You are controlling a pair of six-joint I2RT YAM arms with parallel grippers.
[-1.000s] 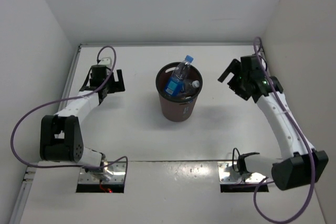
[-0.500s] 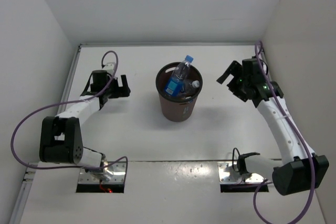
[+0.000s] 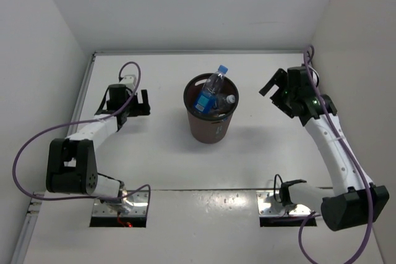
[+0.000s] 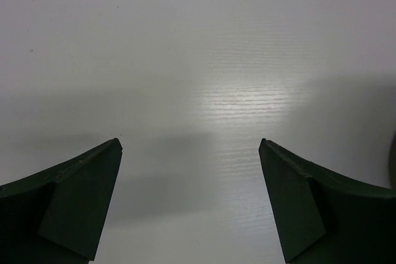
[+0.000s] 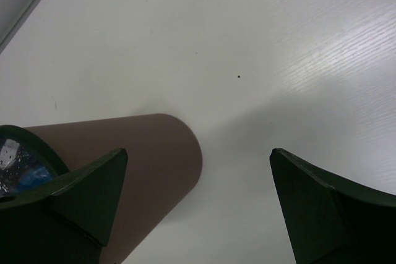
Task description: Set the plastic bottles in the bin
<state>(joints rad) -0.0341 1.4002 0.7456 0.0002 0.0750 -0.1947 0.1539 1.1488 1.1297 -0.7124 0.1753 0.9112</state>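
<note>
All the bottles I can see sit inside the bin (image 3: 210, 127), which stands upright mid-table, between the two arms and apart from both. The blue-capped bottle (image 3: 211, 89) leans in it, its long axis tilted up toward the far right, with neck and cap above the rim. A clear bottle (image 3: 226, 99) lies beside it at the rim. Any others I cannot make out. I see no bottle out on the table (image 3: 161, 153).

On my left gripper (image 3: 144, 102) the jaws are spread wide and hold nothing; its wrist view shows only bare table. The bin lies to its right. My right gripper (image 3: 273, 95) is likewise spread and empty. The bin lies to its left, and the brown wall shows low in its wrist view. The right looks slightly nearer.

Judgement: nothing is left to pick, so the task looks finished.
</note>
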